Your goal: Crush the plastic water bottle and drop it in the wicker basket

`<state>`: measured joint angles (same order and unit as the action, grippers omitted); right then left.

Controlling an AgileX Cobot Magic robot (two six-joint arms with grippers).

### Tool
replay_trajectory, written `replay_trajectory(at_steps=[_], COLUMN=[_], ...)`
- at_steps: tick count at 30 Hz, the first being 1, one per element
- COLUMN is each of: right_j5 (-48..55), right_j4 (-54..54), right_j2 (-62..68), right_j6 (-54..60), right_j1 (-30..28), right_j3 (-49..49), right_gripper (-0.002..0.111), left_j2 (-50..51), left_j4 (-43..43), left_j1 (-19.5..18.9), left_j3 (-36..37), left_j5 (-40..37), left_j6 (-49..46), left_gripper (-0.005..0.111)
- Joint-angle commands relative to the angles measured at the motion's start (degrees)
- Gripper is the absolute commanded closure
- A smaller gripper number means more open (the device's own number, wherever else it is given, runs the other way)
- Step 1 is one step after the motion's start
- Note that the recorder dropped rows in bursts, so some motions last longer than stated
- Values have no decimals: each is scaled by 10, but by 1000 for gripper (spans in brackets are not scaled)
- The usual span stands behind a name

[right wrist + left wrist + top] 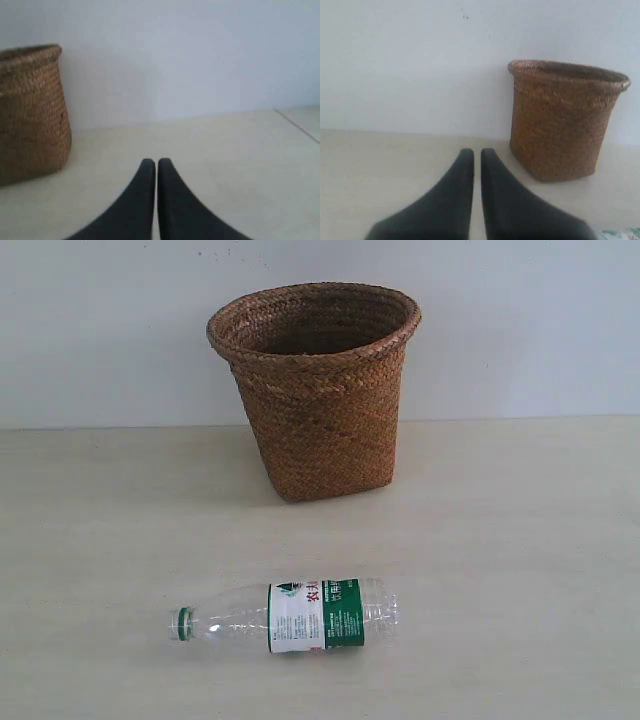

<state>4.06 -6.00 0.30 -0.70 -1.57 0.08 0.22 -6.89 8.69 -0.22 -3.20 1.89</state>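
While the bottle [290, 615] lies flat, closed left gripper [476, 152] is raised off the table.

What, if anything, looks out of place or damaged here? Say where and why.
Only the plastic water bottle stands out: it lies on its side on the table, in front of the upright wicker basket, apart from it. It looks whole, uncapped, with no spill visible.
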Motion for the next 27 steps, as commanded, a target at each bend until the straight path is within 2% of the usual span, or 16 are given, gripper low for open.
replay_trajectory(at_steps=[1, 8, 12, 19, 27], right_j5=[-78, -233, -234, -222, -216], right_j4=[-15, -11, -1, 26, 70], right_j2=[-3, -3, -3, 69, 239], right_j6=[-66, -129, -146, -141, -141], right_j1=[-1, -1, -1, -1, -1], right_j3=[-1, -1, -25, -128, -239], right_gripper=[108, 108, 108, 108, 108], left_j2=[-2, -2, -2, 67, 259], left_j4=[-15, -18, -12, -10, 20], left_j1=[-2, -2, -2, -2, -2], left_j3=[2, 2, 2, -73, -213], left_j5=[66, 200, 258, 263, 255], left_j6=[9, 95, 106, 106, 106], left_gripper=[102, 102, 102, 102, 102])
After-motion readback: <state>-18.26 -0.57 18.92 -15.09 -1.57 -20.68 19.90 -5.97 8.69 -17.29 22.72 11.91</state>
